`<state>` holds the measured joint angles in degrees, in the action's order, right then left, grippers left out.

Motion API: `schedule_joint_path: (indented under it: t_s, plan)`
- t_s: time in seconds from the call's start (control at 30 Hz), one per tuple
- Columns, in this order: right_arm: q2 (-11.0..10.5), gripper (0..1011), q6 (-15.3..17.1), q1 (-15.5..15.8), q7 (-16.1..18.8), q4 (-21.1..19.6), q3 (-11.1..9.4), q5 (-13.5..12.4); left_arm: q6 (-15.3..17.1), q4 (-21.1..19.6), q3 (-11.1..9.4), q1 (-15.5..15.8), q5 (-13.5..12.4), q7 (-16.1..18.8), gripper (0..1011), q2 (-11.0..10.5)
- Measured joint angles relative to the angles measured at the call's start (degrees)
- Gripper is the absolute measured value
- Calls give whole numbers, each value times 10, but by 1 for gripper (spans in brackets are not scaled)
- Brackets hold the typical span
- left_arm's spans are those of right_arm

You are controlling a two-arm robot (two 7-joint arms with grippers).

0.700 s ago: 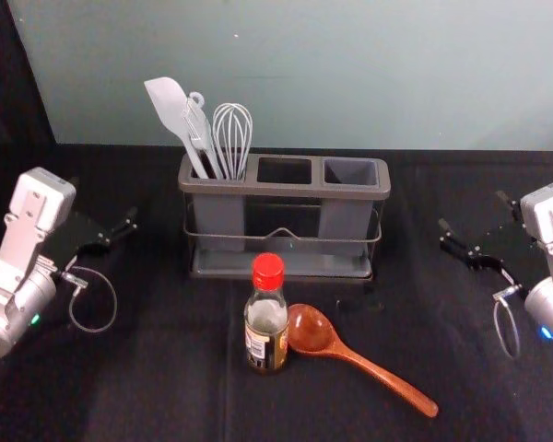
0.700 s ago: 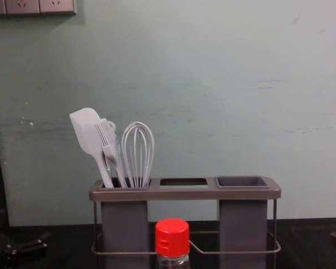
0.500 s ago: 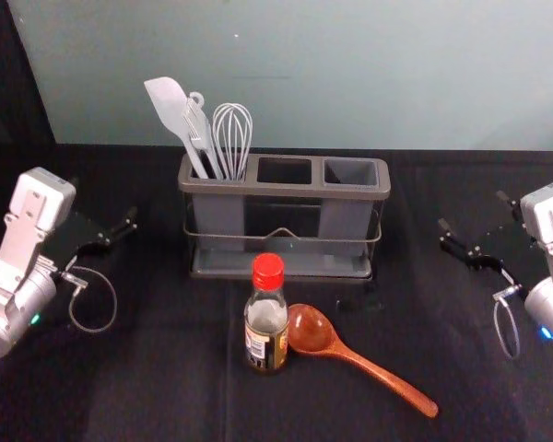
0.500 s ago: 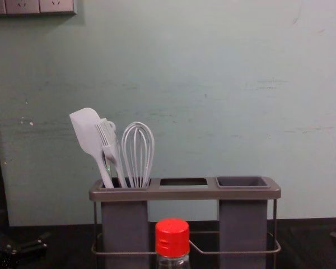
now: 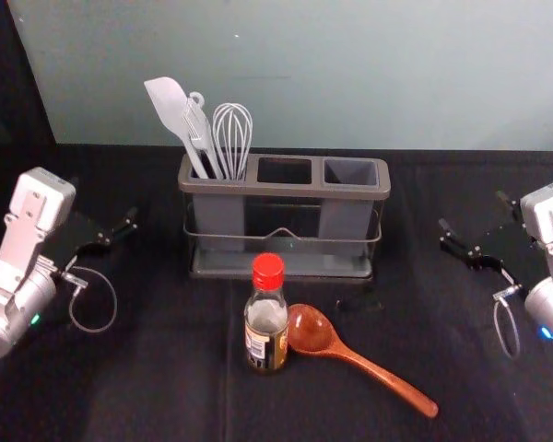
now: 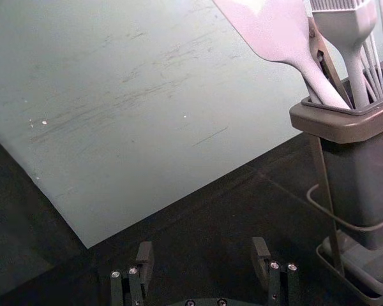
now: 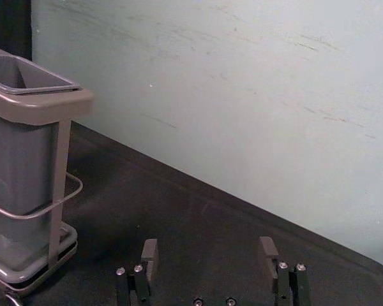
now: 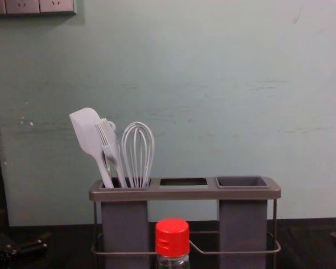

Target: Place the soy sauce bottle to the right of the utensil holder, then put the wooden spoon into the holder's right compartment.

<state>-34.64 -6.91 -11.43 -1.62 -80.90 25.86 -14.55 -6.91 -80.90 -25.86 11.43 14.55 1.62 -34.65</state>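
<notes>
The soy sauce bottle (image 5: 266, 318), red-capped, stands upright in front of the utensil holder (image 5: 286, 191). Beside it on its right lies the wooden spoon (image 5: 350, 357), bowl near the bottle, handle slanting toward the front right. The holder's right compartment (image 5: 350, 172) has nothing in it. At the left of the head view my left gripper (image 5: 104, 232) is parked away from the holder; at the right edge my right gripper (image 5: 476, 228) is held out to the holder's right. In the wrist views, the left gripper (image 6: 204, 258) and the right gripper (image 7: 209, 258) are both open and hold nothing.
A white spatula (image 5: 172, 109), a brush and a whisk (image 5: 232, 138) rise from the holder's left compartment. Behind the holder stands a pale wall (image 5: 350, 74). Black cloth (image 5: 147, 368) covers the table.
</notes>
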Motion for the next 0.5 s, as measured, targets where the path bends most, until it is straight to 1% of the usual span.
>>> schedule_joint_path:
  t_s: [0.5]
  plan:
    - [0,1004,0,0,0,0,0,0,0,0,0,0,0,0,1005,0]
